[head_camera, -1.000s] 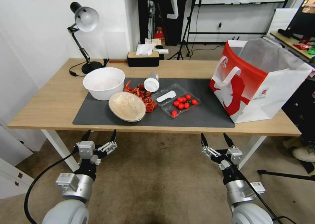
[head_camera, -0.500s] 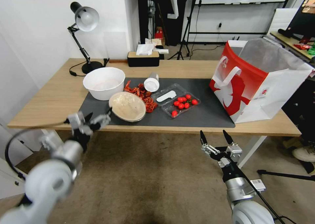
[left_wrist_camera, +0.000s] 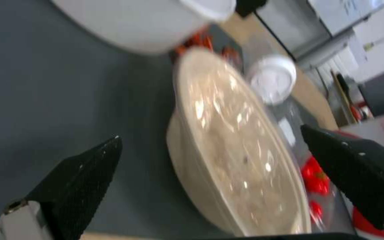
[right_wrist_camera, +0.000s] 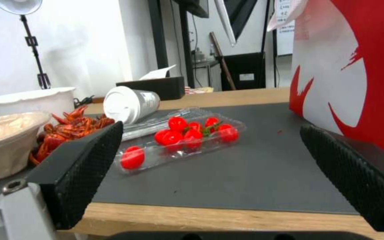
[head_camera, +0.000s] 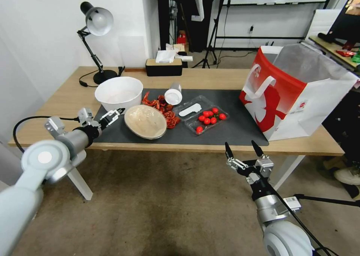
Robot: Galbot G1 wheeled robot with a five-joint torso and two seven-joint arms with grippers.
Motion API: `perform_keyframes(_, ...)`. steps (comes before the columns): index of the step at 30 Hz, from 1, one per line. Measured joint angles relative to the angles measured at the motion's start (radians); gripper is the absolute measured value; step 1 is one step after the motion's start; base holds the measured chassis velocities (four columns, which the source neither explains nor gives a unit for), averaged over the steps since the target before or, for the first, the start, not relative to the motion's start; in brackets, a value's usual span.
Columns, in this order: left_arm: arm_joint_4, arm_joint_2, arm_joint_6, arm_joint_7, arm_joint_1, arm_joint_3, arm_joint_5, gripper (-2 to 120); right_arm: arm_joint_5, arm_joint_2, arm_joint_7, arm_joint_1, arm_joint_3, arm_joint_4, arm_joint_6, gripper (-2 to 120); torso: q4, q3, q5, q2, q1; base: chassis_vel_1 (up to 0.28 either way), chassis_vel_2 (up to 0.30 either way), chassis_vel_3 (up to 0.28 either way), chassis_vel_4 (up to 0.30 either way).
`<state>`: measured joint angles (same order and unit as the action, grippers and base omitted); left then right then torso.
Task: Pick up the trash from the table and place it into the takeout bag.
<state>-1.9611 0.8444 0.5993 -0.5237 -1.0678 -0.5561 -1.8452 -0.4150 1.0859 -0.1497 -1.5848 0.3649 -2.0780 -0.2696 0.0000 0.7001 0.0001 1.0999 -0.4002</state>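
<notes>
Since a moment ago the left gripper point(head_camera: 108, 115) has moved from in front of the table point(head_camera: 60, 117) edge to over the mat's point(head_camera: 232, 132) near left part, its fingers spread, just left of the beige bowl point(head_camera: 145, 121); in the left wrist view the bowl point(left_wrist_camera: 227, 160) lies between the spread fingers point(left_wrist_camera: 83, 173). The right gripper point(head_camera: 242, 154) has barely moved and is held open in front of the table's near edge. Nothing on the table has shifted: white bowl point(head_camera: 119, 95), crayfish shells point(head_camera: 165, 110), tipped cup point(head_camera: 173, 94), tomato tray point(head_camera: 205, 118). The bag point(head_camera: 292, 95) stands at the right end, red front with a white figure; its small label is too small to read.
</notes>
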Motion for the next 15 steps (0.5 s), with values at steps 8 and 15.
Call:
perform_keyframes(8, 0.031, 0.045, 0.077, -0.009, 0.015, 0.022, -0.026, 100, -0.001, -0.012, -0.001, 0.009, -0.001, 0.0, 0.004, 100, -0.0001, 0.0, 0.0, 0.0, 0.0, 0.0, 0.0, 0.0, 0.0)
perform_keyframes(15, 0.062, 0.072, 0.067, -0.009, 0.031, 0.039, -0.009, 95, -0.005, -0.019, -0.002, 0.017, -0.003, 0.008, 0.004, 100, -0.0002, 0.0, 0.0, 0.0, 0.0, 0.0, 0.0, 0.0, 0.0)
